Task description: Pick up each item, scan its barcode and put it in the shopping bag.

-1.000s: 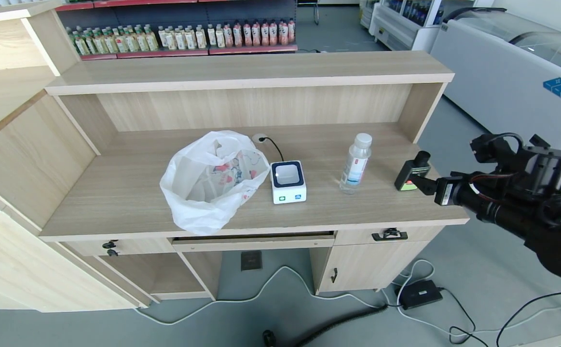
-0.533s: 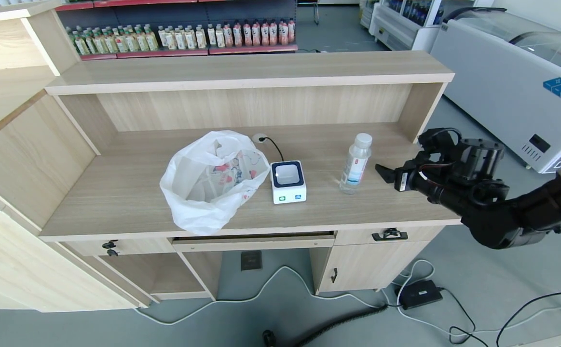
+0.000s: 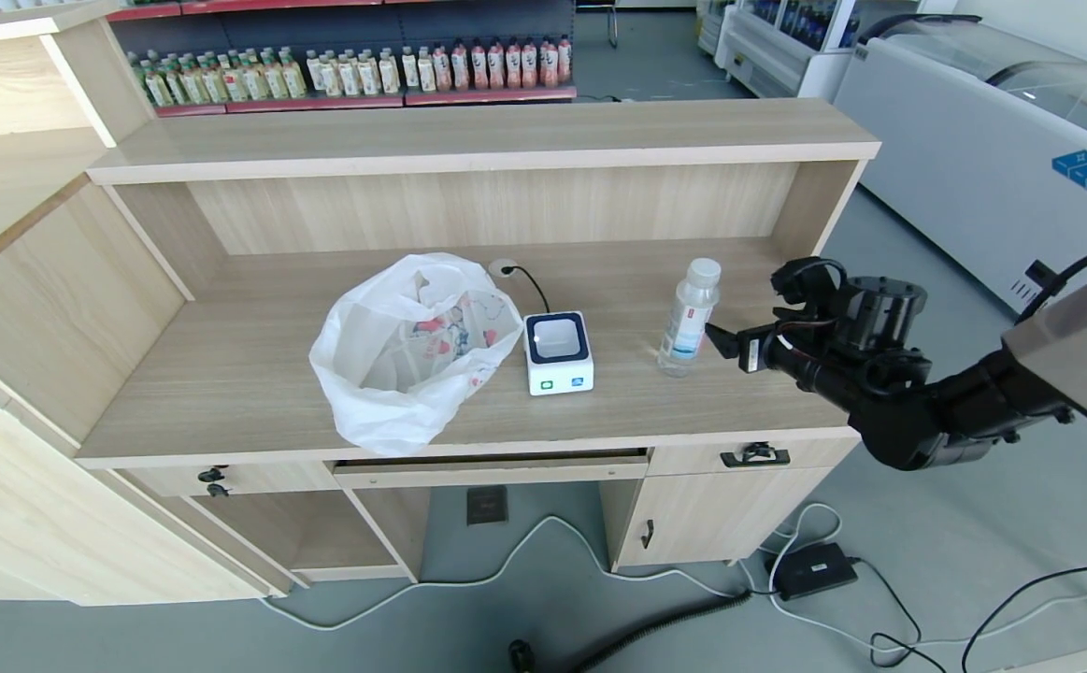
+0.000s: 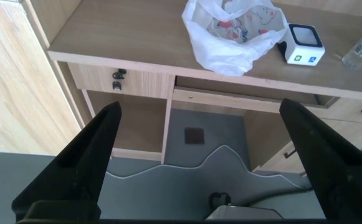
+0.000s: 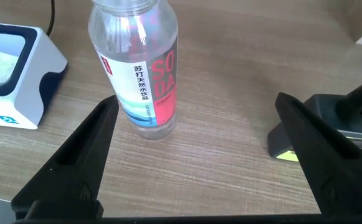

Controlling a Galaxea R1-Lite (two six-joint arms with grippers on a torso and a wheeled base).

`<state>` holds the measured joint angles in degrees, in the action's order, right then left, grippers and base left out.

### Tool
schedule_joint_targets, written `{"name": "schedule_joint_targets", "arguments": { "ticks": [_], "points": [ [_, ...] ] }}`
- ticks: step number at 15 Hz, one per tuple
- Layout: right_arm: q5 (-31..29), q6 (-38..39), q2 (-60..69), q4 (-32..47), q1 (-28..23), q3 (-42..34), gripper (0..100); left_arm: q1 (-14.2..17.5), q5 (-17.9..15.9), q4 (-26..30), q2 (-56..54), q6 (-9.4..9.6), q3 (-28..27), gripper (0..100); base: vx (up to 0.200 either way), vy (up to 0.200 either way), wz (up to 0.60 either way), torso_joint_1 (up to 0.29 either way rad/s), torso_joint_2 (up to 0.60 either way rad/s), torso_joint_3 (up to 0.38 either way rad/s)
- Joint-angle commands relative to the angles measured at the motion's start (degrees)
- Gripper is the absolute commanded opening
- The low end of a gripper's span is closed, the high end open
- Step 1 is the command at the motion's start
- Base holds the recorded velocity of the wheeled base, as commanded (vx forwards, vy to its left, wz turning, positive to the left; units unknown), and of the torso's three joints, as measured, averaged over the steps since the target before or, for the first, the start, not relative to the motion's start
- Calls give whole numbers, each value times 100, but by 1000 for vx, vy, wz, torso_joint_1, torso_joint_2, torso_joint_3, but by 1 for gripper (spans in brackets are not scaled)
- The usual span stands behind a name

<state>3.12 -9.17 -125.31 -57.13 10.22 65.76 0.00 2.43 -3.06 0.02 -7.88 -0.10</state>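
A clear water bottle (image 3: 690,318) with a white cap and red-blue label stands upright on the wooden counter (image 3: 225,393), right of the white barcode scanner (image 3: 557,353). The white shopping bag (image 3: 412,350) lies open left of the scanner. My right gripper (image 3: 732,341) hovers just right of the bottle, open, with nothing between its fingers. Close up, the bottle (image 5: 140,68) stands beyond the right gripper (image 5: 196,106), toward one finger, not touching it. My left gripper (image 4: 200,109) hangs open in front of the counter, above the level of its top.
A black item with a green-yellow patch (image 5: 330,127) lies on the counter near the right gripper. The counter's raised back shelf (image 3: 478,140) and right side wall (image 3: 823,215) box in the work surface. Cables (image 3: 543,561) trail on the floor below.
My right arm has swung left across the counter's right end toward the bottle and now covers the black item in the head view. Bottle, scanner and bag have not moved.
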Motion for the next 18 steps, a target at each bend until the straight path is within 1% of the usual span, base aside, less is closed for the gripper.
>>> {"name": "schedule_joint_targets", "arguments": {
  "ticks": [1,7,18],
  "points": [
    [22,20,-143,96,68,210,100,0,4,-2,-2,-4,1,100,0,0,0,0,0,0],
    [4,117,-460,474,306,983,100,0,4,-2,-2,5,1,100,0,0,0,0,0,0],
    [-4,117,-1084,773,323,1853,100,0,4,-2,-2,-4,1,100,0,0,0,0,0,0]
  ]
}}
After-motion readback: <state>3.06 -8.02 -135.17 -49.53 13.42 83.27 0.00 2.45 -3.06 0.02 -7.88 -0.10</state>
